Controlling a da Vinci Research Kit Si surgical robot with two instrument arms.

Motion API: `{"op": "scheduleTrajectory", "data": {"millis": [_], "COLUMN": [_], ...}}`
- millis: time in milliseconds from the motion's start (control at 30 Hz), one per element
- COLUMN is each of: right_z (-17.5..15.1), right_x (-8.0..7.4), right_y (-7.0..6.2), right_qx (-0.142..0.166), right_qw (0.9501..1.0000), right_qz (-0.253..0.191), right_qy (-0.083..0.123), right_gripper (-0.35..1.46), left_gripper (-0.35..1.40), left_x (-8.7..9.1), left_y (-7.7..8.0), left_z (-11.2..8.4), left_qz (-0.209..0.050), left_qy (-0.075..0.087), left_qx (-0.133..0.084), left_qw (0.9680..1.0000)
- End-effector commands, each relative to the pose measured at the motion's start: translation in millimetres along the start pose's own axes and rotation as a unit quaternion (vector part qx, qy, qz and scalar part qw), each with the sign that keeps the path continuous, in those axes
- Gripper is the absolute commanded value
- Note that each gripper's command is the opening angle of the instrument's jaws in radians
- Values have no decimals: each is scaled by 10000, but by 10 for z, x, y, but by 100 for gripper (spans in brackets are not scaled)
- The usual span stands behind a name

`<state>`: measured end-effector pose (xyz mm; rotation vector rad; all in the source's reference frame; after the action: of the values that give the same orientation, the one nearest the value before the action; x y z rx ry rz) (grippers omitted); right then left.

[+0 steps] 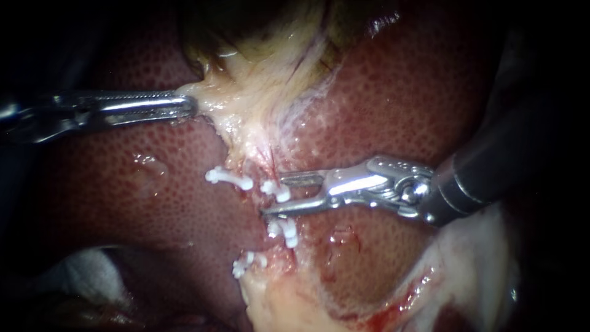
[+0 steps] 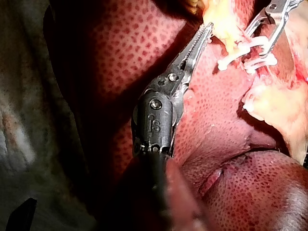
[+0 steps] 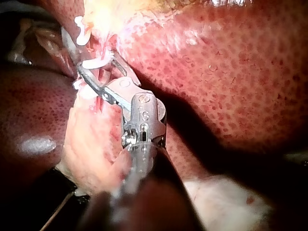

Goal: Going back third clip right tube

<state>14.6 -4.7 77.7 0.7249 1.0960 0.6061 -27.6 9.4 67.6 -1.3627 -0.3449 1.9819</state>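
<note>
My right instrument (image 1: 272, 195) comes in from the right with its jaws open. They stand on either side of a white clip (image 1: 276, 192) on the right tube, with a gap between each jaw and the clip. A second clip (image 1: 284, 232) sits lower on the same tube. Two more clips (image 1: 228, 178) (image 1: 246, 263) sit further left. My left instrument (image 1: 184, 103) is shut on pale gallbladder tissue (image 1: 258, 86) and holds it taut leftward. In the right wrist view the open jaws (image 3: 92, 53) bracket a clip (image 3: 96, 63). The left wrist view shows the shut jaws (image 2: 206, 30) on yellowish tissue (image 2: 219, 19).
Dark red liver (image 1: 399, 92) surrounds the tubes on both sides. Pale fatty tissue (image 1: 467, 264) lies under my right instrument's shaft. White gauze (image 1: 80, 270) lies at the lower left, and pale whitish tissue shows beside the shaft in the right wrist view.
</note>
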Motion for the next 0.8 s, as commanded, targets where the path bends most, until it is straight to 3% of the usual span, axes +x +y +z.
{"op": "scheduleTrajectory", "data": {"millis": [33, 433, 800], "right_z": [-4, -49, -12], "right_x": [0, -1, 3], "right_y": [0, -5, -4], "right_qx": [0, 14, -79], "right_qw": [10000, 9999, 9998], "right_qz": [-38, -171, -172], "right_qy": [-2, -10, 20], "right_gripper": [49, 49, 49], "left_gripper": [-35, -35, -35], "left_x": [0, 0, 0], "left_y": [0, 0, 0], "left_z": [0, 0, 0], "left_qz": [3, 3, 2], "left_qy": [1, 1, 1], "left_qx": [4, 4, 5], "left_qw": [10000, 10000, 10000]}}
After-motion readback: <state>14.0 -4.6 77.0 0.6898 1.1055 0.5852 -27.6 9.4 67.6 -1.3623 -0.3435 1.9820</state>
